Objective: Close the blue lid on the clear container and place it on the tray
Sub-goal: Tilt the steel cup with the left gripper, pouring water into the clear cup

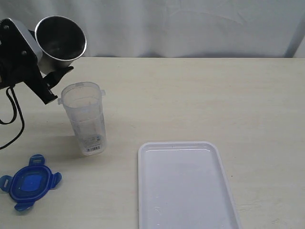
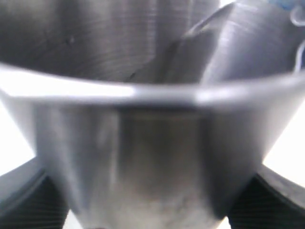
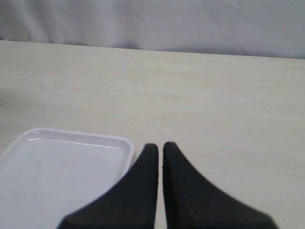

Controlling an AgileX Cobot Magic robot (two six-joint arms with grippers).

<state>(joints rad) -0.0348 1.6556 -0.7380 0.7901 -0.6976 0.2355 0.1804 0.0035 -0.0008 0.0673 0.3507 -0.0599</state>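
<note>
Left claw (image 2: 150, 202) spread wide, gripping steel cup (image 1: 61, 37) — smooth grey metal, flared, tilted, raised near rim of clear container (image 1: 86, 119). Container upright on pale matte surface (image 1: 214, 95), lidless; barcode label near base, print unreadable. Blue lid (image 1: 29, 183) flat on surface, four flaps, well apart from container. Tray (image 1: 143, 191) glossy white, rounded corners, low rim — right claw (image 3: 160, 149) shut, empty, near its corner.

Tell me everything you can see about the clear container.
The clear container is a tall, narrow canister of transparent plastic, with a flanged rim and a barcode label near its base. It stands upright and open on the table, left of the tray. The blue lid lies apart from it. A tilted steel cup hangs near its rim.
</note>
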